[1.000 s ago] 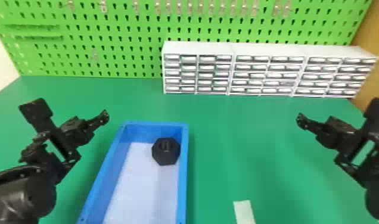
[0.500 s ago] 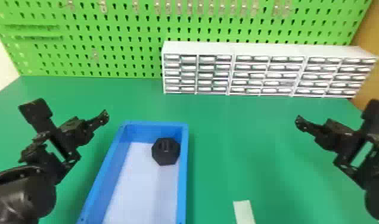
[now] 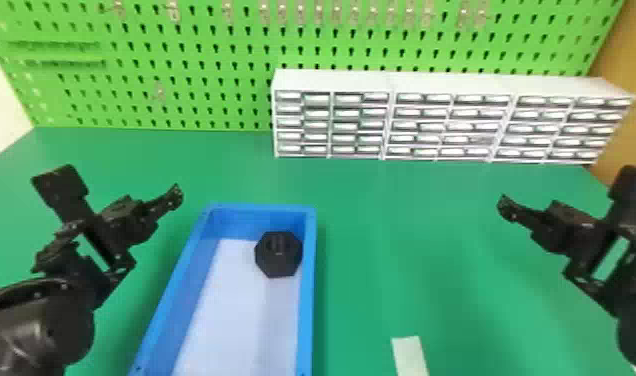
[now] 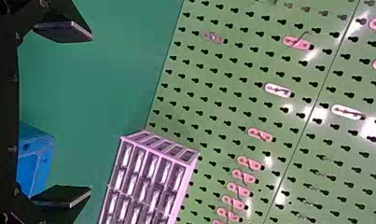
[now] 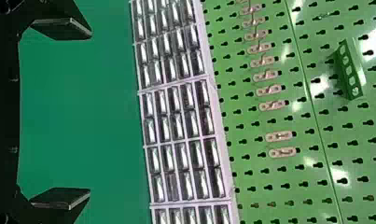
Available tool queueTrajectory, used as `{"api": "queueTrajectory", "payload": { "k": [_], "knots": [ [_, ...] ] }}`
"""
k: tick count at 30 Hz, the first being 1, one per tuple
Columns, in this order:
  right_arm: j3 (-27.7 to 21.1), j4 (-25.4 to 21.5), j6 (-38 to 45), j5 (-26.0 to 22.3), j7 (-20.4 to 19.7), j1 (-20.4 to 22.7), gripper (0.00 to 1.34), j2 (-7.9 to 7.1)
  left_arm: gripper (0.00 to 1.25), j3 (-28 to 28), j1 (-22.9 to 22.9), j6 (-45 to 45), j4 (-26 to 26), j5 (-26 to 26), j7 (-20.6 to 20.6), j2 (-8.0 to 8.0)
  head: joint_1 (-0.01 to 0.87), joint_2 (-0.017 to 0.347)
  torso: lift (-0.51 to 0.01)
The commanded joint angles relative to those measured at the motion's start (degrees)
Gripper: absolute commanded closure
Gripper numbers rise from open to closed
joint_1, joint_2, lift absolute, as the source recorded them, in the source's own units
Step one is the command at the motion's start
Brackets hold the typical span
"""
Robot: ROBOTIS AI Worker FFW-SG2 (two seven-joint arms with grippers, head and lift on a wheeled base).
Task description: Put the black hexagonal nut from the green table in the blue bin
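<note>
In the head view the black hexagonal nut (image 3: 278, 254) rests inside the blue bin (image 3: 308, 300), close to its far right corner. My left gripper (image 3: 122, 191) is open above the table, left of the bin and apart from it. Well to the bin's right, my right gripper (image 3: 569, 195) is also open and holds nothing. Two spread fingers of the left gripper (image 4: 90, 113) frame bare green table in the left wrist view, with part of the blue bin (image 4: 42, 140) behind. The right gripper (image 5: 90, 113) shows the same wide gap in the right wrist view.
A white drawer cabinet (image 3: 452, 82) stands along the back of the green table (image 3: 407, 240), before a green pegboard (image 3: 192, 80). A pale strip (image 3: 410, 355) lies right of the bin at the near side.
The right gripper has stayed where it was in the head view. The left arm, the nut and the bin stay where they were.
</note>
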Motion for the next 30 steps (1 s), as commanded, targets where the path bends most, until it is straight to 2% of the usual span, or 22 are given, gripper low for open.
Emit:
{"api": "queueTrajectory", "payload": {
  "k": [1, 16, 21, 30],
  "knots": [
    [0.00, -0.04, 0.02, 0.29, 0.00, 0.11, 0.11, 0.22, 0.13, 0.00, -0.04, 0.00, 0.00, 0.00, 0.00, 0.00, 0.666, 0.032, -0.100],
    [0.70, -0.21, 0.02, 0.55, 0.00, 0.72, 0.11, 0.04, 0.13, -0.79, -0.83, 0.44, 0.00, -0.44, 0.00, 0.18, 0.666, 0.032, -0.100],
    [2.29, -0.21, 0.02, 0.81, 0.00, 0.55, 0.11, -0.48, 0.13, -0.96, -1.36, 0.97, -0.53, -0.61, 0.00, 0.70, 0.666, 0.032, -0.100],
    [3.52, -0.04, 0.02, 0.99, 0.00, 0.20, 0.11, -0.48, 0.13, -1.23, -1.71, 1.41, -1.05, -1.23, 0.00, 0.88, 0.666, 0.032, -0.100]
  ]
}}
